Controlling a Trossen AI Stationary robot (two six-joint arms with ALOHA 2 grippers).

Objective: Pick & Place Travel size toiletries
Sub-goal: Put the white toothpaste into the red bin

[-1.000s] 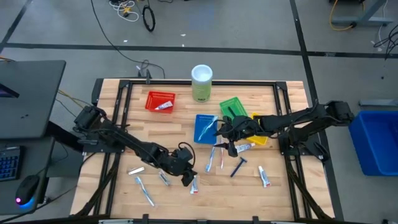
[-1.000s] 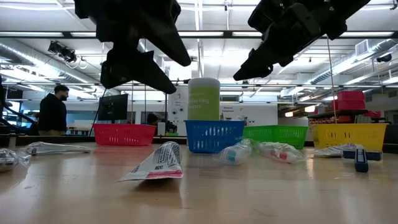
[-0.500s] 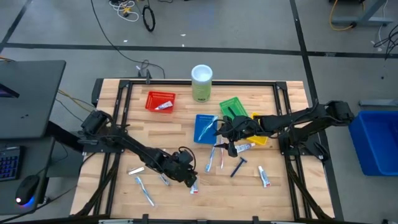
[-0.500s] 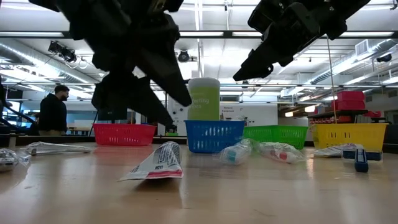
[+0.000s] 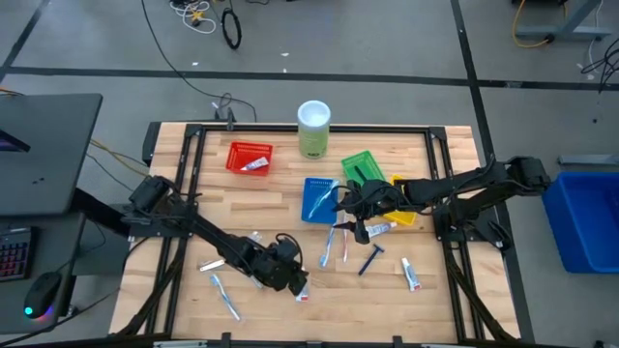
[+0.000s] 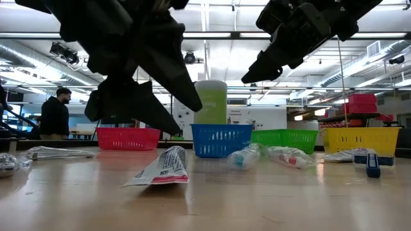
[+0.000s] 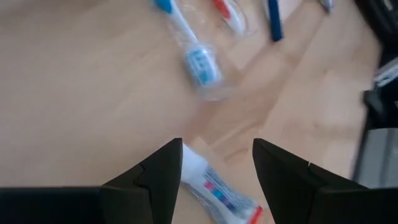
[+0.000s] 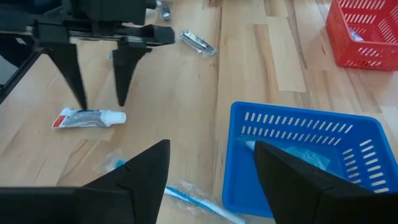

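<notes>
Descending since the earlier frame, left gripper (image 5: 293,280) straddles the white mini tube (image 5: 302,289) lower centre, fingers parted, empty; tube partly hidden. Right gripper (image 5: 345,206) open, empty, right of centre.

Probably a robotics lab: open ceiling ducts (image 6: 26,51), floor cables (image 5: 193,14), monitors (image 6: 119,109).

left end effector (image 5: 296,281) low (fingers spread) | right end effector (image 5: 350,215) raised, spread
</notes>
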